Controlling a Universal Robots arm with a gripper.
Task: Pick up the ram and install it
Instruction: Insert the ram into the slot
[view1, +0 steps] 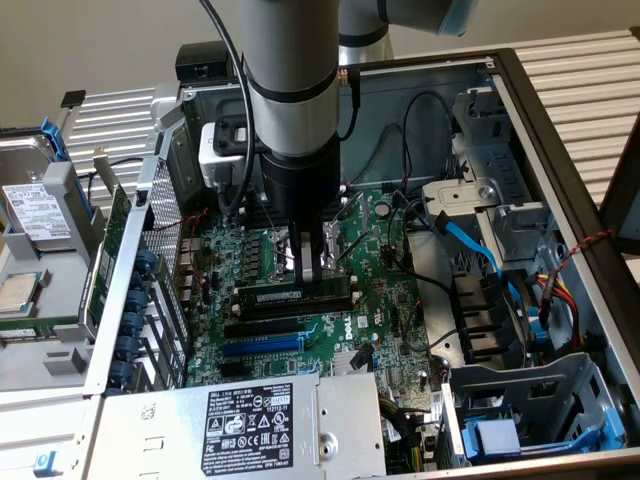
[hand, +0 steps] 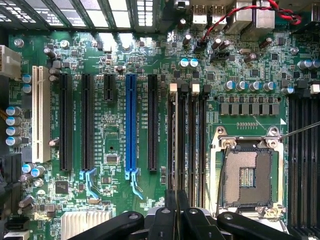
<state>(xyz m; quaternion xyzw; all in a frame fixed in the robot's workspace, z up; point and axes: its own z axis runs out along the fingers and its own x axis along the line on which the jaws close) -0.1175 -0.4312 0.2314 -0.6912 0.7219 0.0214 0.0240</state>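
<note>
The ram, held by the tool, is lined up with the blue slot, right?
Not the blue slot. In the wrist view the ram, held by the tool, is lined up with the black memory slots beside the processor socket.

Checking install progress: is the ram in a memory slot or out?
In or out, cannot tell: the ram is held on edge, lined up with a black memory slot, the claw shut on its top edge. Fully latched: cannot tell.

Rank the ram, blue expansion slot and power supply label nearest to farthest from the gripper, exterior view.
1. ram, at the gripper tips.
2. blue expansion slot, lower in view.
3. power supply label, lowest, on the silver box.
</note>
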